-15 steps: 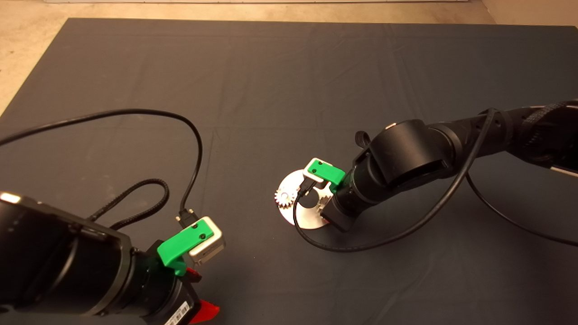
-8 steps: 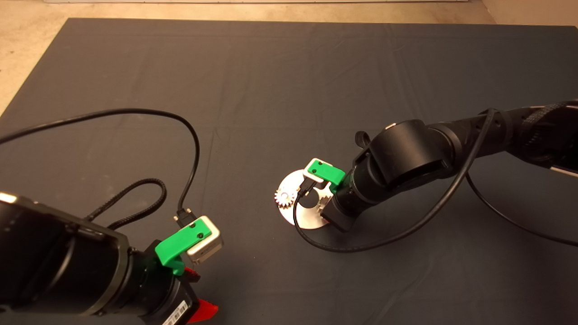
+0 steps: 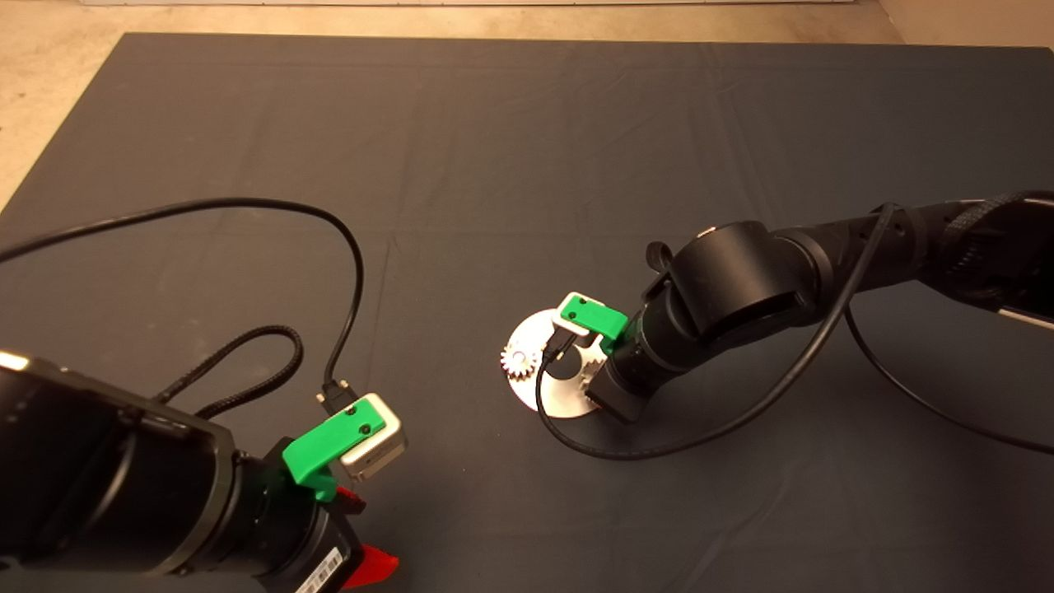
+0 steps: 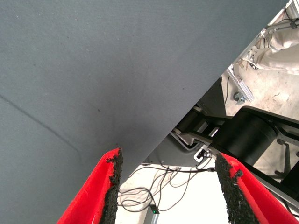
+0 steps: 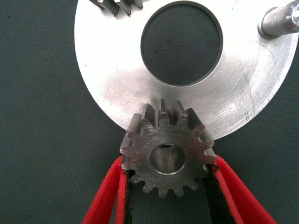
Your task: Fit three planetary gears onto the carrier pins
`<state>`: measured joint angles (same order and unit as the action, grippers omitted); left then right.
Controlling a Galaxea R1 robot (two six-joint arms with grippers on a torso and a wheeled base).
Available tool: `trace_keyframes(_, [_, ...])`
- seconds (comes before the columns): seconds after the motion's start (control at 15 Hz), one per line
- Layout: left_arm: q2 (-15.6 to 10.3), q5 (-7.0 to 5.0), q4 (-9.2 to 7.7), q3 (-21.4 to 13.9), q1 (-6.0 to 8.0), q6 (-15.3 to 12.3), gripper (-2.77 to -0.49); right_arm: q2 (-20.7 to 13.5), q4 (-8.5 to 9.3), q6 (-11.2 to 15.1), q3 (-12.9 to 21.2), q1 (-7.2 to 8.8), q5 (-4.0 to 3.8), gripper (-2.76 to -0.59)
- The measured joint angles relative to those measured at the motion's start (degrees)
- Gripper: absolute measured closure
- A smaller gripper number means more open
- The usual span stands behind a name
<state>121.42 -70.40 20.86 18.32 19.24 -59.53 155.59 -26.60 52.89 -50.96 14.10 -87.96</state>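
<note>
Slightly shifted since a second ago, the right arm's thick black joint now sits a little farther from the camera, while the left arm has eased a touch leftward; the disc and the gear on it lie as before.

Nearest, at the lower left of the counter, the left tool waits with its red fingers part open and nothing between them. Its wrist view shows only bare dark mat and, past the mat's edge, the floor with loose cables and a black stand.

Farther in, right of centre, the right tool is closed on a planetary gear, the black pads pressing its toothed rim from both sides. The gear lies flat with its round bore facing up, held over the near rim of the shiny disc. Whether a pin lies under that bore cannot be told. In the head view the tool itself is hidden beneath the arm.

Beyond the disc's central hole, one bare carrier pin stands upright at the rim. Another gear already sits on the disc's left edge, its teeth overhanging the mat.
</note>
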Motion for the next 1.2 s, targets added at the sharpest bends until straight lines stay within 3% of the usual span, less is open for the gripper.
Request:
trace_keyframes(0.47, [-0.09,0.04,0.13,0.0,0.0,-0.01,-1.33,0.06,-0.02,-0.6,-0.09,-0.24,0.02,-0.88])
trace_keyframes(0.8, [-0.83,0.17,0.3,0.0,0.0,0.0,-1.33,1.0,0.04,-0.76,-0.11,-0.33,-0.55,-0.88])
trace_keyframes(1.2, [-1.44,1.28,0.34,0.0,0.0,-0.01,-1.33,1.37,0.09,-0.76,-0.11,-0.44,-0.39,-0.88])
